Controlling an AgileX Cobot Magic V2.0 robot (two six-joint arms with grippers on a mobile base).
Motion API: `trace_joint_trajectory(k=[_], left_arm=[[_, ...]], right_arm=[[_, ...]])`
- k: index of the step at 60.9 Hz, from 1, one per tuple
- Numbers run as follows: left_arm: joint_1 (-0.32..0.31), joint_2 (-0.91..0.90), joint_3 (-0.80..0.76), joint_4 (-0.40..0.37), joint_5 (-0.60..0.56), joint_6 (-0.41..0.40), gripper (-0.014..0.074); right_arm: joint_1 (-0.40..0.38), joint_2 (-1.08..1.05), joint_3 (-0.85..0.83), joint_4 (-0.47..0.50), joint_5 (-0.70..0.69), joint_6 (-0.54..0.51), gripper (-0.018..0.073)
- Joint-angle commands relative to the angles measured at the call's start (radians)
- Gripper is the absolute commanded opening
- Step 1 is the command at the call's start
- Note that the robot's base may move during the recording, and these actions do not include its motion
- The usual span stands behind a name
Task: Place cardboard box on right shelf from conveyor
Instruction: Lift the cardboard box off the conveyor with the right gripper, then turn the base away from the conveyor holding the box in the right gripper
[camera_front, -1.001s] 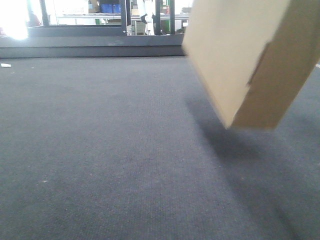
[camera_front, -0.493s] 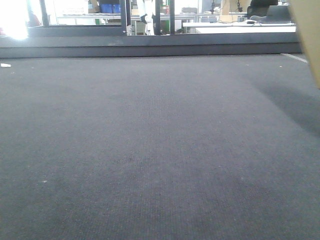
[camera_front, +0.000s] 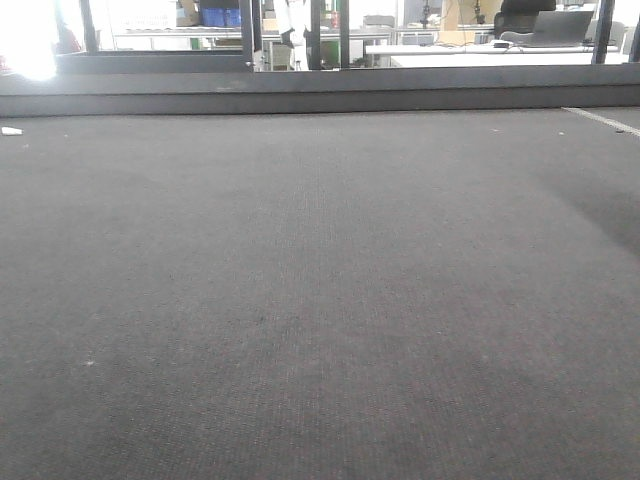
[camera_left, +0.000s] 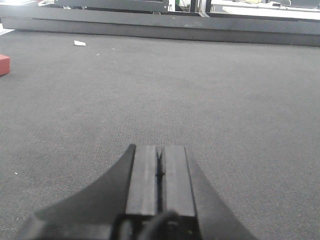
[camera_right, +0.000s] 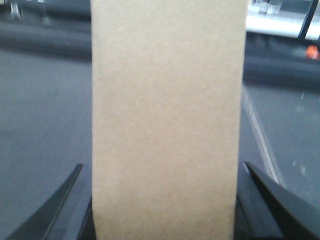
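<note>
left gripper clenched on nothing, 6 o'clock above conveyor | right gripper grasping cardboard box, box filling 12 o'clock

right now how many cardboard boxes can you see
1: the cardboard box is gripped in the right pincer, conveyor behind it. Front and left wrist views show none; others may be hidden.

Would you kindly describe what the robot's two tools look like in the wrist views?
The left tool is matte black: two flat, rectangular fingers with squared tips, flaring below into a broad curved base. Of the right tool only two dark, pointed, wedge-like finger edges show. No markings are visible.
</note>
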Motion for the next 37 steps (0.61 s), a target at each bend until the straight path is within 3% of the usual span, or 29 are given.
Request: trace_joint_trajectory(k=[1, 17, 37], left_arm=[[-0.003, -0.005, 0.006, -0.008, -0.084, 0.0, -0.0116], [-0.003, -0.005, 0.006, -0.008, -0.084, 0.0, -0.0116], [-0.003, -0.005, 0.006, -0.008, -0.084, 0.0, -0.0116]], right_arm=[[-0.005, -0.08, 0.001, 0.003, -0.125, 0.025, 0.0049], [-0.005, -0.263, 0.074, -0.022, -0.11, 0.081, 0.0049], [-0.005, -0.284, 0.081, -0.022, -0.109, 0.081, 0.0049]])
